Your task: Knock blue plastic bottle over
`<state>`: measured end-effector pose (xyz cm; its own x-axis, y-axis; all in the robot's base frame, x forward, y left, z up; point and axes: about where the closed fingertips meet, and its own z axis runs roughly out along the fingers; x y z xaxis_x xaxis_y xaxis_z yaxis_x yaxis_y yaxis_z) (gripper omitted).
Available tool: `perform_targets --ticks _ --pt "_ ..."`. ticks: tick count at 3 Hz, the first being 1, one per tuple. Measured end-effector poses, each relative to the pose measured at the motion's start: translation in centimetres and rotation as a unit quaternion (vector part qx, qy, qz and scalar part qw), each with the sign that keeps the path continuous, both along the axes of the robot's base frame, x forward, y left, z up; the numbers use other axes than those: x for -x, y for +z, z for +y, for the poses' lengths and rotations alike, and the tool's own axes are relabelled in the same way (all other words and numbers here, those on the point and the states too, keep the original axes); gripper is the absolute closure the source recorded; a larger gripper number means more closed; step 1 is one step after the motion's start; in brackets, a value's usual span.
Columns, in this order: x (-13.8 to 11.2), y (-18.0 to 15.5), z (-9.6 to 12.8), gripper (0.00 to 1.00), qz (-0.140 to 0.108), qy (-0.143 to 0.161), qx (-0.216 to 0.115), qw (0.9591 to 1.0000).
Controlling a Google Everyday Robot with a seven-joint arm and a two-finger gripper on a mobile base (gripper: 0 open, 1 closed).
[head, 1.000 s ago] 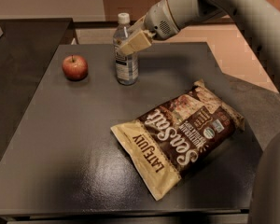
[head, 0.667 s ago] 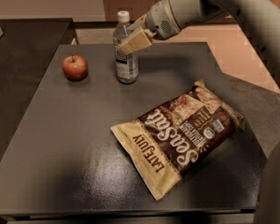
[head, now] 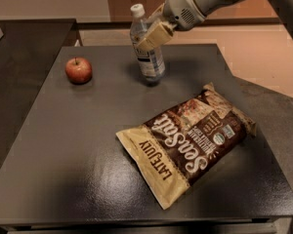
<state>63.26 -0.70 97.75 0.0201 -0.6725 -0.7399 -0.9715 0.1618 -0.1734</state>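
Just above the dark tabletop [head: 63, 145] hangs our blue plastic bottle [head: 149, 57] near the far edge, tilted with its cap leaning toward the apple [head: 78, 70]. Our gripper [head: 154, 33] touches its upper part from the opposite side; it is closed around the bottle.

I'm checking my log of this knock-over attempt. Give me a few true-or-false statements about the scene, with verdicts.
1. The blue plastic bottle lies flat on the table. False: it is held just off the table, tilted, with the cap leaning toward the apple's side.
2. The gripper is at the bottle's upper half. True.
3. The apple touches the bottle. False: bare tabletop separates them.
4. The Late July snack bag lies flat, nearer the camera than the bottle. True.
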Motion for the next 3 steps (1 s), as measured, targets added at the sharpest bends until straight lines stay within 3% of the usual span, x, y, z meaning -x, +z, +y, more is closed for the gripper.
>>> perform_targets --ticks 1,2,3 --pt "0.2 0.4 -1.8 1.00 -0.011 -0.008 0.076 0.9970" --pt "0.3 -0.6 -3.0 1.00 -0.008 -0.001 0.154 0.9880" --pt "0.4 -2.3 -3.3 1.00 0.004 0.020 0.215 0.9764"
